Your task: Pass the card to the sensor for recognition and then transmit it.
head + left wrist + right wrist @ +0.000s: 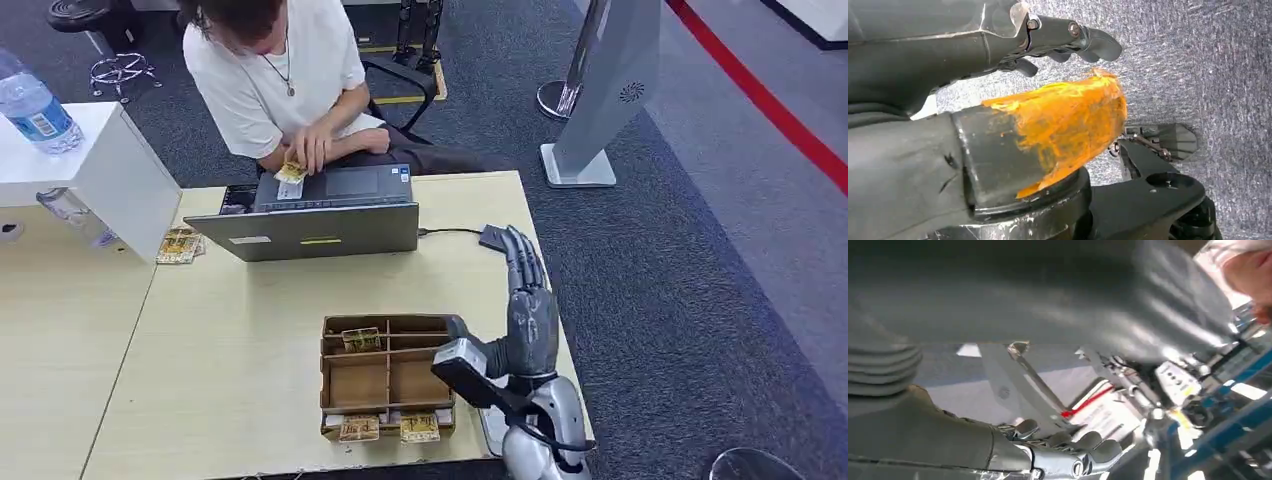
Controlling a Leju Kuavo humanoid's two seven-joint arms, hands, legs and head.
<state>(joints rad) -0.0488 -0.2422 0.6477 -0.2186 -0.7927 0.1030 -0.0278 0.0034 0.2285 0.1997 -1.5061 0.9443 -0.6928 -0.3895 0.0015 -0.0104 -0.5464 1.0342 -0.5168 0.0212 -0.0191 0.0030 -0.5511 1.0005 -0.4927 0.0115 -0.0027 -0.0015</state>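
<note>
- Reaching forward over the table's right edge, the right hand [528, 310] has its fingers [522, 258] stretched out straight and slightly apart, holding nothing; the fingertips lie just short of a small dark sensor [493, 237] near the far right corner.
- Its thumb [468, 330] points left toward the cardboard tray, close to the tray's right wall.
- In the right wrist view the same hand [1068, 455] appears blurred, fingers extended, with nothing between them.
- The left hand [1068, 42] shows in the left wrist view above grey carpet; its dark fingers are loosely curled, and I cannot tell whether they close on anything.
- A brown cardboard tray [385, 375] with compartments sits on the table just left of the right hand. One card [361, 339] lies in a far compartment, and 2 cards [390, 428] lie side by side in the near row.
- A cable [450, 231] runs from the sensor to a grey laptop [320, 212] at the table's far side.
- A person [285, 70] in a white shirt sits behind the laptop, holding a card [290, 173] over its keyboard with one hand.
- A small stack of cards [180, 245] rests on the table [230, 350] left of the laptop, beside a white box [110, 170] with a water bottle [35, 105] on top.
</note>
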